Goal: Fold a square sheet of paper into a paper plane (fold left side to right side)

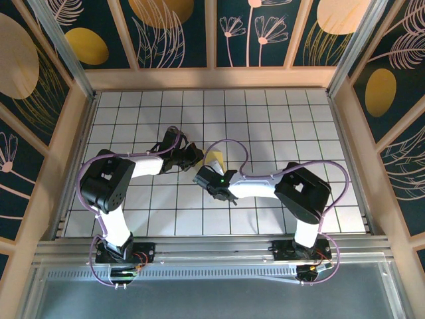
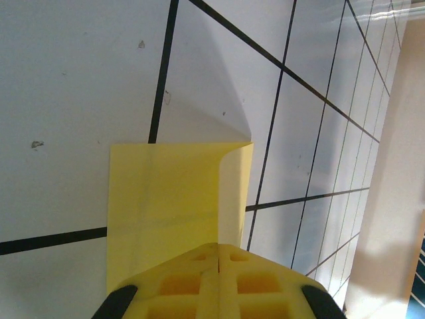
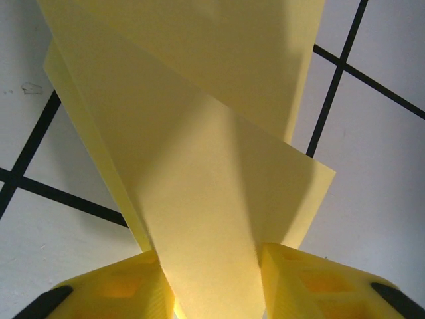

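A white bench ruled in a black grid, walled by dark panels painted with golden ovals and pale flowers. Near its centre lies the square sheet of paper, yellow and mostly hidden under two arms meeting over it. The left arm bends in from 8 o'clock; its left pincer is closed, tips over the flat sheet, whose 3 o'clock edge curls upward. Whether it pinches the paper, I cannot tell. The right arm reaches from 4 o'clock; its right pincer stands partly open with a raised flap of the paper running between its fingers.
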You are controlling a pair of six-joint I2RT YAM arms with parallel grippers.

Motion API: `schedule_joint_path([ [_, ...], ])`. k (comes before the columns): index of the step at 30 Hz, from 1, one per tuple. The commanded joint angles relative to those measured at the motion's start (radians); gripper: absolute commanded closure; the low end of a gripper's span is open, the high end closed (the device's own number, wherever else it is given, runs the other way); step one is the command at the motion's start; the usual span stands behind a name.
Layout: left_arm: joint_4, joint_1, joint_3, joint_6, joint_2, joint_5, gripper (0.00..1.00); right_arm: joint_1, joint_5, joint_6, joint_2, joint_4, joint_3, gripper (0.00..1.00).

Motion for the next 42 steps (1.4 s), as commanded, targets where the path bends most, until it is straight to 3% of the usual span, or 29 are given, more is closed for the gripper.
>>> schedule_joint_path([
  [1, -0.026, -0.005, 0.025, -0.005, -0.018, -0.002, 1.0, 0.007, 0.034, 0.004, 0.01, 0.004, 0.018, 0.66],
  [20, -0.039, -0.005, 0.023, 0.001, -0.03, -0.013, 0.97, 0.006, 0.02, 0.011, 0.02, 0.003, -0.001, 0.88],
  [26, -0.059, 0.007, 0.009, 0.021, -0.071, -0.032, 0.8, -0.002, -0.005, 0.013, 0.02, 0.018, -0.016, 0.96],
  [31, -0.1, 0.074, -0.039, 0.053, -0.168, -0.042, 0.66, -0.021, -0.043, 0.01, -0.004, 0.045, -0.041, 0.98],
  [35, -0.177, 0.129, -0.062, 0.108, -0.242, -0.059, 0.6, -0.061, -0.146, -0.007, -0.055, 0.099, -0.081, 0.98],
  [42, -0.216, 0.151, -0.095, 0.148, -0.289, -0.019, 0.59, -0.18, -0.455, -0.022, -0.146, 0.232, -0.204, 0.99],
])
